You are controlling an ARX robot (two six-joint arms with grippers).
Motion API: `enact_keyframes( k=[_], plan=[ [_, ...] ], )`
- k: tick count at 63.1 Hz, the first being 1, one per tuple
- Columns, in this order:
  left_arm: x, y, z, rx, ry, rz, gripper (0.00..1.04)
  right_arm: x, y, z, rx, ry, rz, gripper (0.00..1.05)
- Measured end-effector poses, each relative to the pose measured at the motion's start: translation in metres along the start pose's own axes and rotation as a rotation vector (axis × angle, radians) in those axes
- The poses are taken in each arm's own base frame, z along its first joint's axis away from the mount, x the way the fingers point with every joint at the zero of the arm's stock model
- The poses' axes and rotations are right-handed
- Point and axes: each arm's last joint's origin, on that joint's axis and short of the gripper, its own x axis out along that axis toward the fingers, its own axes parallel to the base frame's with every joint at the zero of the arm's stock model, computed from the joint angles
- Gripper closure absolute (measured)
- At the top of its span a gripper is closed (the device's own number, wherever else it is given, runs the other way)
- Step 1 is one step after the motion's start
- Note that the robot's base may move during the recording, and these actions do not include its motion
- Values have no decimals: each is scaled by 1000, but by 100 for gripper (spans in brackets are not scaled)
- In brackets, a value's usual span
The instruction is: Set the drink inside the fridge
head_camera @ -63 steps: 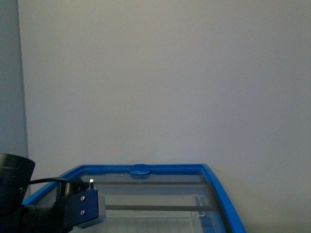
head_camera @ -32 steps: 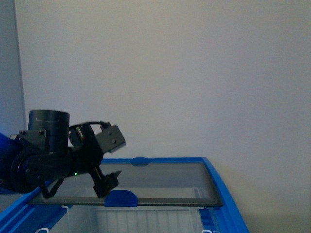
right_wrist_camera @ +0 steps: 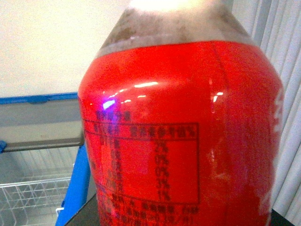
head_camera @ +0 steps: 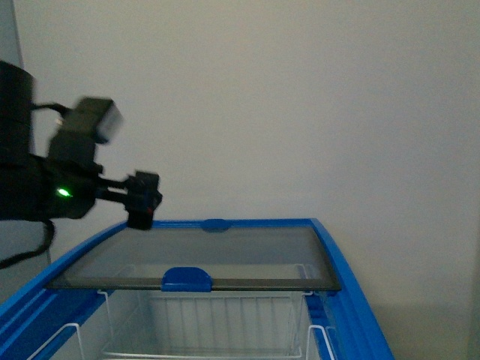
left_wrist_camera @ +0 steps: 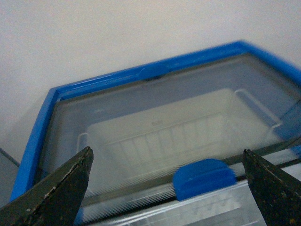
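Note:
The fridge (head_camera: 341,289) is a white chest with a blue top rim. Its glass lid (head_camera: 225,251) covers the far half, with its blue handle (head_camera: 187,278) at the lid's near edge. The near half stands open over white wire baskets (head_camera: 225,319). My left gripper (head_camera: 142,199) is open and empty, raised above the fridge's left rim. In the left wrist view its fingers (left_wrist_camera: 59,190) stand wide apart above the lid handle (left_wrist_camera: 204,178). My right gripper is shut on the red drink bottle (right_wrist_camera: 183,136), which fills the right wrist view and hides the jaws.
A plain pale wall (head_camera: 300,112) rises behind the fridge. In the right wrist view the fridge's blue rim (right_wrist_camera: 77,183) and a wire basket (right_wrist_camera: 33,197) lie beside the bottle, and a pale curtain (right_wrist_camera: 280,56) hangs on the other side.
My left arm has risen from lid level to well above the fridge's left rim. The lid's blue handle now shows further back, with the open part in front of it.

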Motion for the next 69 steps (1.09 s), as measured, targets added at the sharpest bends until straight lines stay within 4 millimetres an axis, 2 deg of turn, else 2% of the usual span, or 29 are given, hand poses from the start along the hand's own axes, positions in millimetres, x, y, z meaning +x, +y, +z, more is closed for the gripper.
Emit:
enact_keyframes(
  k=[2, 4, 7, 10, 14, 19, 25, 32, 37, 41, 47, 51, 54, 60, 63, 69],
  plan=[
    [-26, -1, 5, -70, -30, -35, 8, 0, 0, 0, 0, 0, 0, 68],
    [-53, -4, 9, -87, -76, 47, 13, 0, 0, 0, 0, 0, 0, 68],
    [-76, -6, 10, -100, -109, 131, 18, 0, 0, 0, 0, 0, -1, 68],
    [-116, -7, 3, -125, -119, 258, 27, 0, 0, 0, 0, 0, 0, 68],
    [-171, -13, -21, -144, -132, 331, 41, 0, 0, 0, 0, 0, -3, 68],
    [-193, -19, -38, -152, -143, 345, 52, 0, 0, 0, 0, 0, -5, 68],
    [-202, -23, -53, -156, -131, 341, 62, 1, 0, 4, -29, 96, 84, 68],
    [-209, -25, -73, -159, -95, 304, 76, 0, 5, 7, -94, 277, 271, 68],
    [-220, -23, -85, -164, -93, 335, 94, 14, 21, 3, -195, 343, 464, 68],
    [-226, -25, -89, -166, -106, 333, 102, 29, 36, 6, -297, 338, 582, 68],
    [-234, -30, -99, -165, -105, 333, 102, 67, 71, 11, -537, 340, 743, 68],
    [-236, -31, -101, -165, -107, 333, 102, 81, 84, 10, -625, 349, 784, 68],
    [-240, -33, -104, -165, -108, 334, 102, 102, 102, 3, -756, 364, 838, 68],
    [-244, -35, -109, -165, -107, 333, 102, 125, 128, -10, -943, 358, 901, 68],
    [-248, -37, -112, -165, -107, 333, 102, 143, 150, -19, -1095, 318, 939, 68],
    [-251, -39, -115, -165, -108, 334, 102, 158, 175, -29, -1205, 293, 976, 68]
  ],
)
